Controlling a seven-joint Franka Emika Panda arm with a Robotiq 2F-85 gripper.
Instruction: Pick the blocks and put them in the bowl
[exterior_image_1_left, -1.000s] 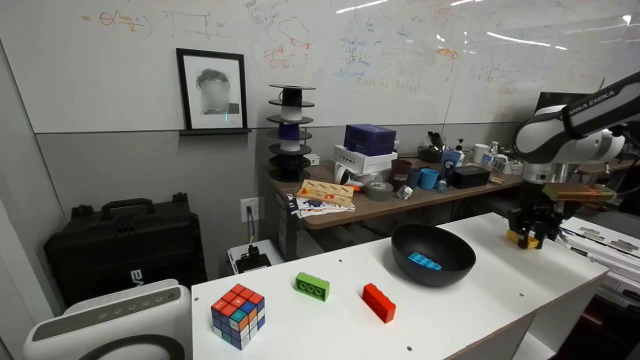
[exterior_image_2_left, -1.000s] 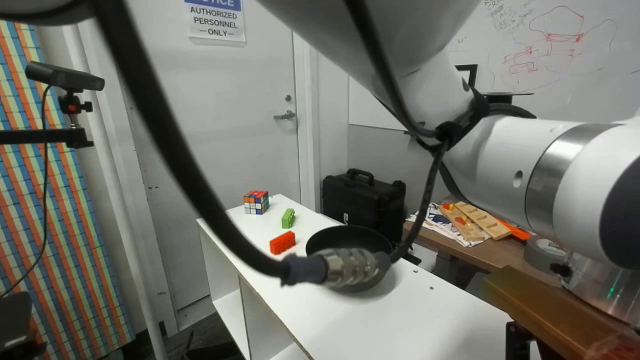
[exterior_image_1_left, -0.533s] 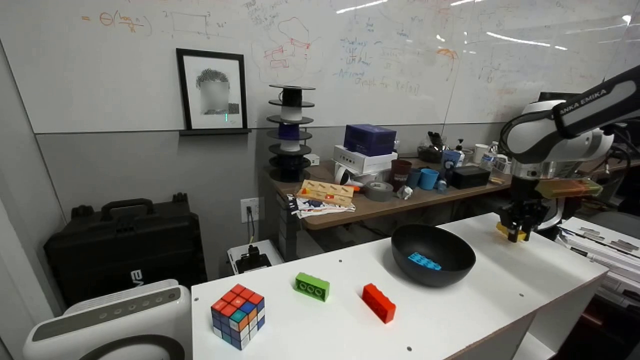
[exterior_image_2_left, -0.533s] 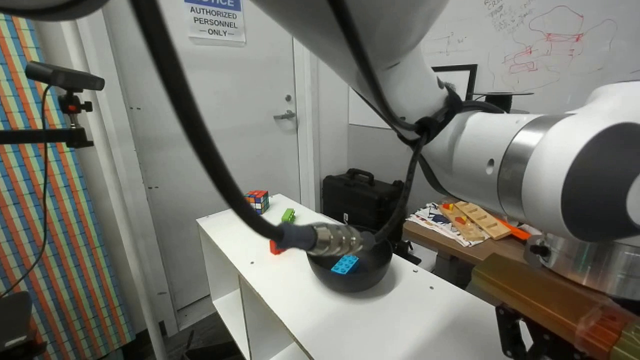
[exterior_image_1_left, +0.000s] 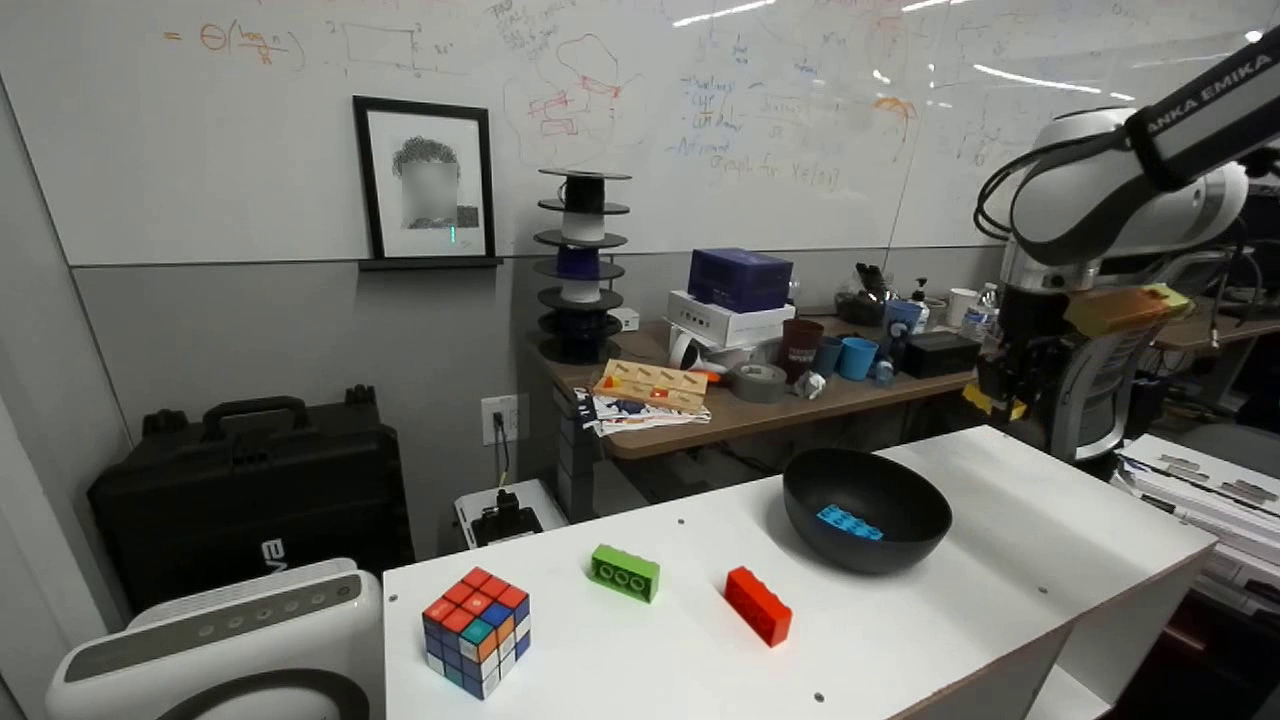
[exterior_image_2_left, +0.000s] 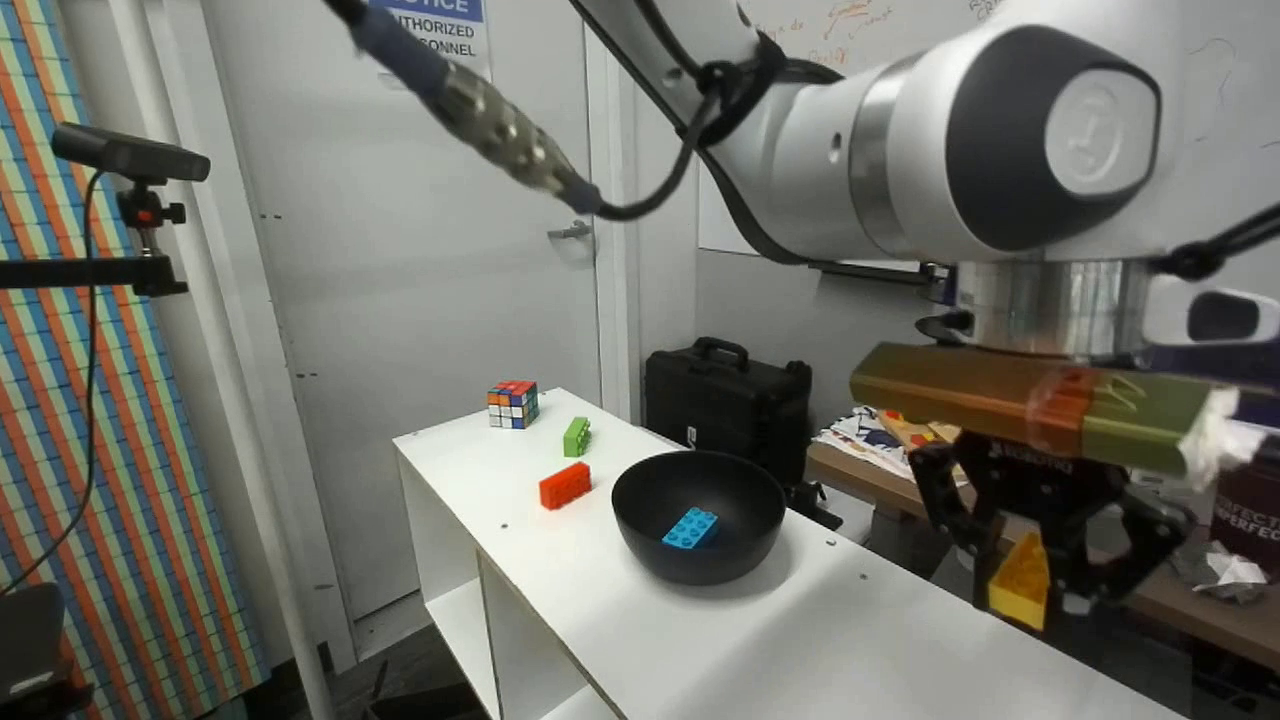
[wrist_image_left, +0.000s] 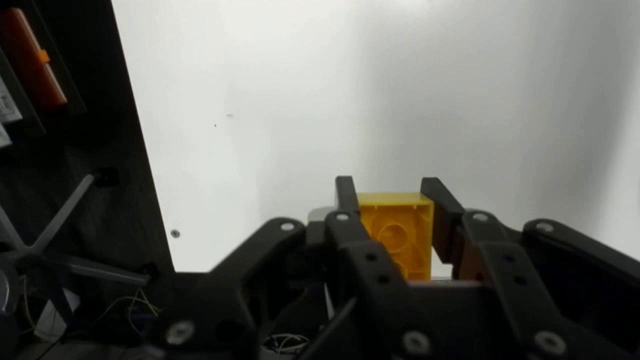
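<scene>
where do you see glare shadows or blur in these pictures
In an exterior view, bright streaks of glare sit on the whiteboard; in an exterior view, the cable plug looks blurred and a soft shadow lies beside the bowl; in the wrist view, broad grey shadow bands cross the white tabletop, while the yellow block in the gripper shows fairly clearly.

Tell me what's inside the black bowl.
Inside the black bowl lies one blue block, studs facing up, seen in both exterior views. No other block shows in there. The patch directly beneath it is covered and cannot be seen.
</scene>
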